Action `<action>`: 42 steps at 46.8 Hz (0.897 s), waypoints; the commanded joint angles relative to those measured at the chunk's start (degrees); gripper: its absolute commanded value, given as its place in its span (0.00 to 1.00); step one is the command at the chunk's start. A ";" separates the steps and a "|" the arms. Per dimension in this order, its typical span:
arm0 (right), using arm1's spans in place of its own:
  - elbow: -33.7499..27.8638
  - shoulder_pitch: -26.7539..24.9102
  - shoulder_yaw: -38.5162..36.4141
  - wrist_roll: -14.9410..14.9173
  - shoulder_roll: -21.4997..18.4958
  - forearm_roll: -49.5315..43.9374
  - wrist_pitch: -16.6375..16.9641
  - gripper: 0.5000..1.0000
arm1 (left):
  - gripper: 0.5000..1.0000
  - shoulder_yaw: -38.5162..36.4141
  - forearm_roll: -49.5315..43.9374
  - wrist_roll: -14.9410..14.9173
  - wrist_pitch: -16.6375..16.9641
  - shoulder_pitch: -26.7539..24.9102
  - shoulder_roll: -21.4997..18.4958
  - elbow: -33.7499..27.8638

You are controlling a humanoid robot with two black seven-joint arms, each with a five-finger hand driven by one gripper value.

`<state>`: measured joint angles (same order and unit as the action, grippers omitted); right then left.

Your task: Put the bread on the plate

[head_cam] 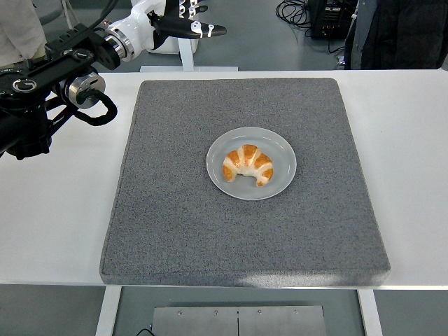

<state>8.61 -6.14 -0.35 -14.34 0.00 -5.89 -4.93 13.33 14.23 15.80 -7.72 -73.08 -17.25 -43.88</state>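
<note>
- While I am watching from the head camera, the croissant (pixel 248 165) is lying on the grey plate (pixel 283 151), inside the rim, its curved back toward the far side and its two tips pointing at me.
- I am seeing the plate sitting near the middle of the grey mat (pixel 175 217), which is covering most of the white table (pixel 56 224).
- I am holding the left arm (pixel 49 77) high at the upper left, over the table's far left corner and well apart from the plate.
- I am reading the left hand (pixel 183 21) as empty: its fingers (pixel 203 30) are stretched out flat and loose, pointing to the right, beyond the table's far edge.
- I am not getting the right arm anywhere on screen.
- I am also catching some dark clothing hanging at the top right behind the table, and a person's light sleeve (pixel 17 31) at the top left.
</note>
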 commanded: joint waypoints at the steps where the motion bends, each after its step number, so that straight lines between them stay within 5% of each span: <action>1: 0.00 -0.01 0.00 0.01 0.00 0.00 0.00 1.00 | 0.98 2.31 -0.60 0.02 -0.11 1.80 1.51 2.12; 9: 0.00 -0.01 0.00 0.01 0.00 0.00 0.00 1.00 | 0.98 7.75 -1.39 -0.07 -0.63 4.96 6.08 9.33; 23: 0.00 -0.01 0.00 0.01 0.00 0.00 0.00 1.00 | 0.98 15.84 -7.19 0.02 -6.69 6.72 12.76 21.37; 42: 0.00 -0.01 0.00 0.01 0.00 0.00 0.00 1.00 | 0.98 19.62 -17.13 0.02 -7.23 8.65 17.16 27.70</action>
<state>8.61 -6.15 -0.33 -14.33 0.00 -5.89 -4.93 31.83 -1.72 15.83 -14.90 -64.98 -0.44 -16.77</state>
